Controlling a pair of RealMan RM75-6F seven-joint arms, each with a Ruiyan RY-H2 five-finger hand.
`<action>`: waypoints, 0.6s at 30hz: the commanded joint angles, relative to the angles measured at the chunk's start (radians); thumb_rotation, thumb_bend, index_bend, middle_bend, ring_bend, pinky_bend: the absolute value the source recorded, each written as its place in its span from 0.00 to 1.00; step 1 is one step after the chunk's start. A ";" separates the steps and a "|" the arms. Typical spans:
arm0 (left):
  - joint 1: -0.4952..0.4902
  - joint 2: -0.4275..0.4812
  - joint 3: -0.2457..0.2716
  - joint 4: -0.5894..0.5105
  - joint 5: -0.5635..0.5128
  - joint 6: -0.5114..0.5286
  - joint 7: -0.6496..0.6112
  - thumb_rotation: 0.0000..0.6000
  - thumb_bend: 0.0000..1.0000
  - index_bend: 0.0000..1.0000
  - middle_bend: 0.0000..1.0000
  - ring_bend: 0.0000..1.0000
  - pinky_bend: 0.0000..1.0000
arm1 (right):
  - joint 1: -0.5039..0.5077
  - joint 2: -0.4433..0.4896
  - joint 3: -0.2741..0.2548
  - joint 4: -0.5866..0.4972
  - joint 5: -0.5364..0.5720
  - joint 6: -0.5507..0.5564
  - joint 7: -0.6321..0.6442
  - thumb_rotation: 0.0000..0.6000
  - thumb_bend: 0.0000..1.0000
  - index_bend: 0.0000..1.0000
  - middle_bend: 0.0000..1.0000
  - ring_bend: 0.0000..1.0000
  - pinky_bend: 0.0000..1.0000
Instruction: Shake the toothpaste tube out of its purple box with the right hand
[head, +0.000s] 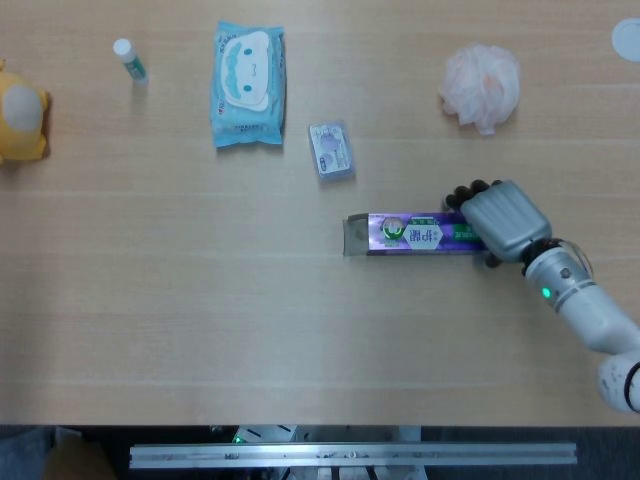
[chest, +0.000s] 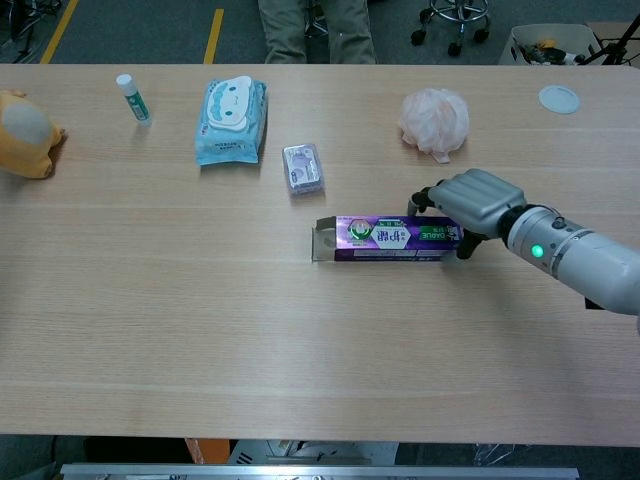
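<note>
Wooden table (head: 200, 330) carries the purple box (head: 415, 233) right of its centre, lying flat, flap open toward the left edge. Right hand (head: 500, 220) covers the box's right end, fingers curled over it; whether they already grip firmly, I cannot tell. A loose grip could let the box slip when lifted.

Head cam looks pretty much straight down on the table (head: 200, 330) from up high. Chest cam sits lower at the near edge, angled forward, catching floor past the far edge. Both share the same tabletop stretch.
</note>
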 joint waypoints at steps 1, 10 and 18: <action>-0.001 -0.003 0.000 0.004 -0.004 -0.005 -0.004 1.00 0.25 0.07 0.09 0.16 0.17 | 0.011 -0.011 -0.005 0.011 0.017 0.004 -0.017 1.00 0.19 0.37 0.32 0.29 0.48; -0.004 -0.004 -0.007 0.016 -0.019 -0.012 -0.015 1.00 0.25 0.07 0.09 0.16 0.17 | 0.018 0.010 -0.002 -0.008 -0.001 0.034 0.007 1.00 0.22 0.48 0.36 0.39 0.64; -0.002 -0.003 -0.007 0.020 -0.020 -0.011 -0.023 1.00 0.25 0.07 0.09 0.16 0.17 | 0.038 0.069 0.019 -0.060 -0.038 0.067 0.016 1.00 0.25 0.53 0.40 0.44 0.67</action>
